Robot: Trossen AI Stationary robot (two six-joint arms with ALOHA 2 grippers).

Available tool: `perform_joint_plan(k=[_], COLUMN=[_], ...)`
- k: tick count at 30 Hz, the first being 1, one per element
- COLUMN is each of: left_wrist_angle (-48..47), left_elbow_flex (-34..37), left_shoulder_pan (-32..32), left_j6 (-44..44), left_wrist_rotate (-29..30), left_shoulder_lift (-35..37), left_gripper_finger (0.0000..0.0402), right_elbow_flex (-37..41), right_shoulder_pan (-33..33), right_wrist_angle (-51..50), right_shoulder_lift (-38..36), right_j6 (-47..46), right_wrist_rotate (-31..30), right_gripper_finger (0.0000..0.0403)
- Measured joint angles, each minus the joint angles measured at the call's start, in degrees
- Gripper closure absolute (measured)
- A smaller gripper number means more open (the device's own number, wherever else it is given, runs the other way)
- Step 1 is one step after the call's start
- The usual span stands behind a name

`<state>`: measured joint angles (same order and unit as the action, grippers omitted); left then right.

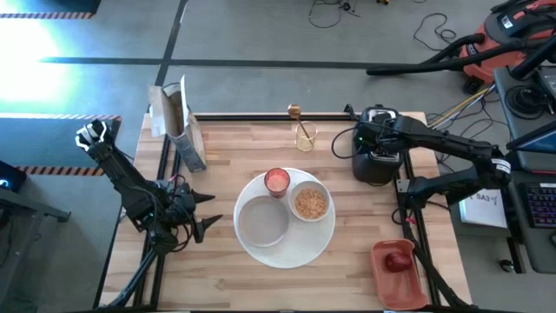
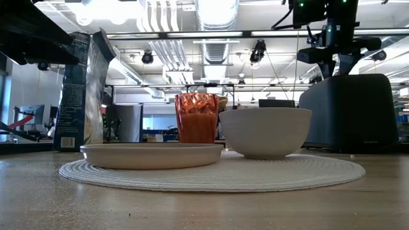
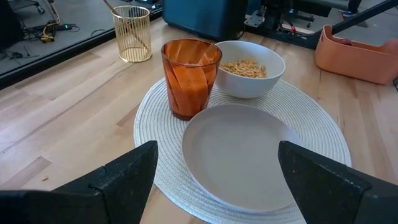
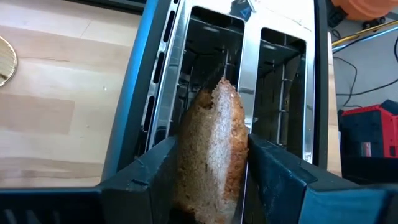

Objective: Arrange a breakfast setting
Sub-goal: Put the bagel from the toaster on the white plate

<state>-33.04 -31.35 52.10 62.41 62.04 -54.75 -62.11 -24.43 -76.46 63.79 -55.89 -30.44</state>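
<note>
Toast (image 4: 214, 149), a brown slice, stands clamped between the right gripper's (image 4: 211, 168) fingers directly over a slot of the dark toaster (image 1: 376, 156) at the table's far right. Near the table's left edge the left gripper (image 1: 206, 215) hangs with fingers apart, facing the smaller white plate (image 1: 263, 222), pink-red cup (image 1: 276, 181) and white bowl (image 1: 310, 203) on the round woven mat (image 1: 291, 252).

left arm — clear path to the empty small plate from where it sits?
Probably yes. The left gripper is open, facing the smaller white plate across bare table. The pink-red cup and white bowl sit behind the plate, not in the way.
</note>
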Motion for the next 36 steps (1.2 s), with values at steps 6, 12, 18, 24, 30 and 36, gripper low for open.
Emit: perform_joint_plan(k=[6,12,18,24,30,36], left_wrist_angle=[-0.04,-0.07,-0.10,-0.13,-0.23,-0.39], left_elbow_flex=[0.00,0.00,0.00,0.00,0.00,0.00], left_shoulder_pan=[0.00,0.00,0.00,0.00,0.00,0.00], left_j6=[0.02,0.00,0.02,0.01,0.01,0.02], left_wrist_rotate=[0.00,0.00,0.00,0.00,0.00,-0.02], left_shoulder_lift=[-0.01,-0.01,-0.01,0.00,0.00,0.00], left_gripper_finger=[0.0086,0.0086,0.0086,0.0086,0.0086,0.0086], right_elbow_flex=[-0.30,-0.72,-1.08,-0.91,-0.48,-0.45], right_shoulder_pan=[0.00,0.00,0.00,0.00,0.00,0.00], right_wrist_angle=[0.14,0.68,1.17,1.55,1.94,2.09], right_shoulder_lift=[-0.07,-0.02,0.04,0.07,0.07,0.09], right_j6=[0.30,0.44,0.43,0.64,0.62,0.85], right_wrist_rotate=[0.24,0.62,1.33,1.05,0.85,0.85], right_gripper_finger=[0.0251,0.0279,0.0295,0.0298,0.0306,0.0334])
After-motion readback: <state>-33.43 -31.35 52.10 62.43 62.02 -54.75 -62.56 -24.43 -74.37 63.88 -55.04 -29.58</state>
